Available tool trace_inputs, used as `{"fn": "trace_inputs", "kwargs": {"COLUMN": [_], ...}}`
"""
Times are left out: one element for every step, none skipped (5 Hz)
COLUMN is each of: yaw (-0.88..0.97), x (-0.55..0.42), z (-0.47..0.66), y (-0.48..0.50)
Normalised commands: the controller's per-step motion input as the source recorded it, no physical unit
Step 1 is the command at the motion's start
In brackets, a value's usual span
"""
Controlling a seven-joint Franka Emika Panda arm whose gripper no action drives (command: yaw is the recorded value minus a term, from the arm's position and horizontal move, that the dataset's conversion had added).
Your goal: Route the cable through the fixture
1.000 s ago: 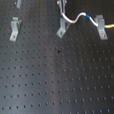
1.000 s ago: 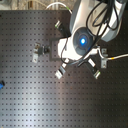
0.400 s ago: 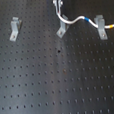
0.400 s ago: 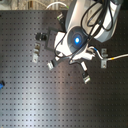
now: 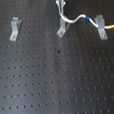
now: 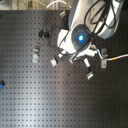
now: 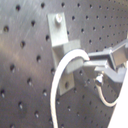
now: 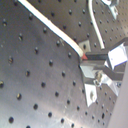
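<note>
The end effector [image 7: 102,67] is clenched on the thin white flexible cable [image 7: 62,75]: both wrist views show its grey fingers [image 8: 100,62] pinched together around the cord, with no gap between them. In the first wrist view the held cord bends in a tight arc across the forked top of a small silver-grey metal clip bracket [image 7: 62,42], touching it; whether it sits fully inside the fork is hard to tell. In the second wrist view a small orange mark [image 8: 85,58] on the cable lies right at the fingertips.

In the first exterior view the cable [image 5: 76,18] drops from the end effector at the far edge of the black perforated table [image 5: 56,88] to the middle bracket [image 5: 63,28], then loops on, past a short blue band [image 5: 89,19], to the bracket [image 5: 102,28] at the first exterior view's right. A third bracket [image 5: 14,28] stands well apart at the first exterior view's left, with no cable touching it.
</note>
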Motion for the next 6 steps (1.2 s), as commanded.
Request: {"fn": "trace_inputs", "kwargs": {"yaw": [-0.17,0.01,0.27,0.57,0.34,0.0], "x": [-0.349,0.001,0.188,0.121,-0.038,-0.047], "z": [0.01,0.0,-0.12,0.0,0.08,0.0], "y": [-0.117,0.006,-0.034,-0.026,-0.12,0.465]}}
